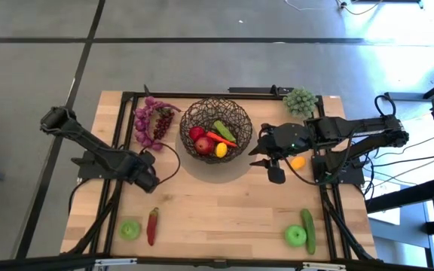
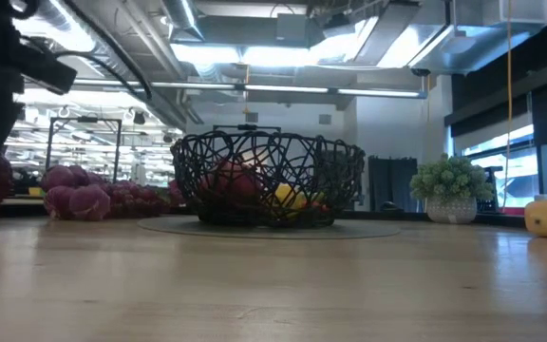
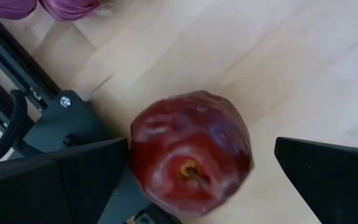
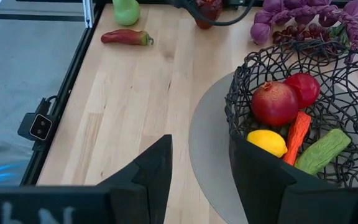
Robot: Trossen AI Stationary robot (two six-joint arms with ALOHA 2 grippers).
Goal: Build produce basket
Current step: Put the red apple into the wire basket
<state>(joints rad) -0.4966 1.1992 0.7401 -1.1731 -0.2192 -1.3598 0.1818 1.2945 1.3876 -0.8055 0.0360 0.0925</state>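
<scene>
The dark wire basket [image 1: 215, 129] stands on a round grey mat at the table's middle. It holds red fruit [image 4: 274, 102], a lemon [image 4: 267, 142], a carrot [image 4: 297, 137] and a green cucumber [image 4: 322, 151]. Left of it, my left gripper [image 3: 201, 146] points down, open, one finger on either side of a red apple [image 3: 191, 155] that rests on the table. In the high view my left gripper [image 1: 148, 172] hides that apple. My right gripper [image 4: 199, 143] hangs open right of the basket, with nothing between its fingers. My left gripper comes at the red apple from above, fingers pointing down. One finger [image 3: 86, 168] stands right against the apple's side [image 3: 137, 149]; I cannot tell whether it touches. The other finger is clear of it. The apple sits on the table, stem up.
Purple grapes [image 1: 153, 123] lie left of the basket. A green apple [image 1: 130, 229] and a red chilli [image 1: 152, 226] lie near the front left, a green apple [image 1: 295, 235] and a cucumber [image 1: 308, 226] at the front right. A yellow fruit [image 1: 297, 161] lies under the right arm; a pale green cluster [image 1: 300, 100] stands at the back right.
</scene>
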